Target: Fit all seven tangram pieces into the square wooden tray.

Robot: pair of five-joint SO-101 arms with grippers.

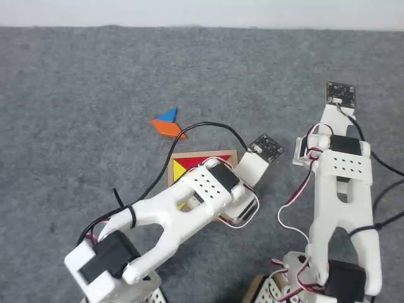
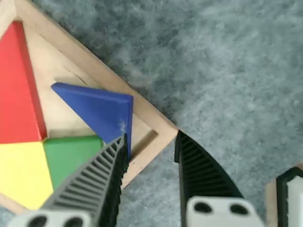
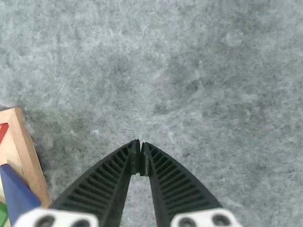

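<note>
Hovering over tray corner, L fingers apart.

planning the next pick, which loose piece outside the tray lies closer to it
The orange piece: it lies between the blue triangle and the tray, so the blue one is farther off.

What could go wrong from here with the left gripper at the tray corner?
1. The left gripper is open astride the tray rim, with one finger outside it. Lowering may strike the rim and shift the tray.
2. The dark blue triangle looks askew, with bare wood around it. A push may wedge it against the green piece.
</note>
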